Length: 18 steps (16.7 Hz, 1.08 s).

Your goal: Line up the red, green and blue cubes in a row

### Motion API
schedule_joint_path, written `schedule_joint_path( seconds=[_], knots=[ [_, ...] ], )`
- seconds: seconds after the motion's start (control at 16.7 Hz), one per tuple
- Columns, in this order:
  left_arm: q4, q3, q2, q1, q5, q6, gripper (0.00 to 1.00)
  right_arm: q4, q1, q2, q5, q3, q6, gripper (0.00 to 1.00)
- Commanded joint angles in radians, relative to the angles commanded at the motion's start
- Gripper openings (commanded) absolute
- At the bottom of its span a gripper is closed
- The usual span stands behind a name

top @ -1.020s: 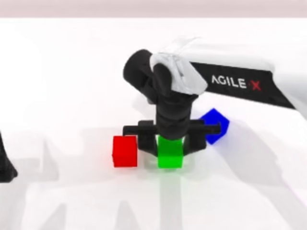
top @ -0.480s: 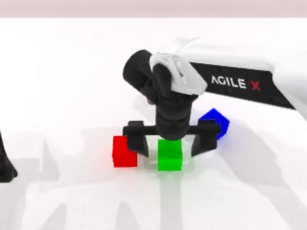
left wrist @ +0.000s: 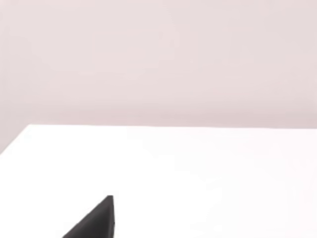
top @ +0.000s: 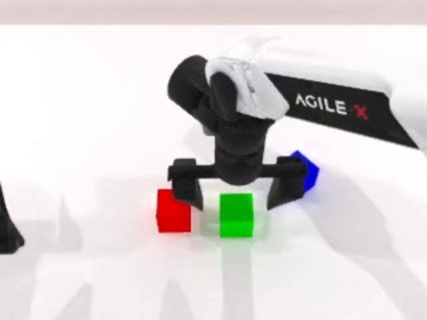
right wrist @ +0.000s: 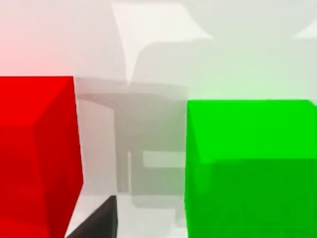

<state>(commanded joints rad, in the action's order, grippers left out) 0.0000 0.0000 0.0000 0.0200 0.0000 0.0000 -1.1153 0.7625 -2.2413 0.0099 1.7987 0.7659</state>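
The red cube (top: 173, 211) and the green cube (top: 236, 215) sit side by side on the table with a small gap between them. The blue cube (top: 309, 171) lies farther back and to the right, half hidden behind one finger. My right gripper (top: 237, 189) hangs open just behind and above the green cube, with its fingers spread wide and nothing between them. In the right wrist view the red cube (right wrist: 37, 153) and green cube (right wrist: 250, 166) fill the two sides, and one black fingertip (right wrist: 101, 220) shows between them. My left arm (top: 7, 233) is parked at the left edge.
The white table (top: 100, 133) stretches to the left and toward the front. The right arm's white and black link (top: 333, 110) reaches in from the right over the back of the table. The left wrist view shows bare table and one black fingertip (left wrist: 99, 220).
My right gripper has spread wider off the green cube, then lifted and drawn back a little. The green cube stays on the table beside the red one.
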Motion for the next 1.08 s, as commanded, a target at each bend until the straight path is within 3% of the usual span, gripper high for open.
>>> schedule_joint_path(
  seconds=[0.3, 0.66, 0.84, 1.08],
  knots=[
    [0.000, 0.000, 0.000, 0.000, 0.000, 0.000, 1.00, -0.168, 0.005, 0.034, -0.001, 0.126, -0.002, 1.00],
    [0.000, 0.000, 0.000, 0.000, 0.000, 0.000, 1.00, -0.170, -0.004, 0.032, -0.001, 0.129, -0.015, 1.00],
    [0.000, 0.000, 0.000, 0.000, 0.000, 0.000, 1.00, -0.166, -0.031, 0.031, 0.000, 0.130, -0.113, 1.00],
    [0.000, 0.000, 0.000, 0.000, 0.000, 0.000, 1.00, -0.158, -0.098, 0.026, -0.003, 0.122, -0.363, 1.00]
  ],
)
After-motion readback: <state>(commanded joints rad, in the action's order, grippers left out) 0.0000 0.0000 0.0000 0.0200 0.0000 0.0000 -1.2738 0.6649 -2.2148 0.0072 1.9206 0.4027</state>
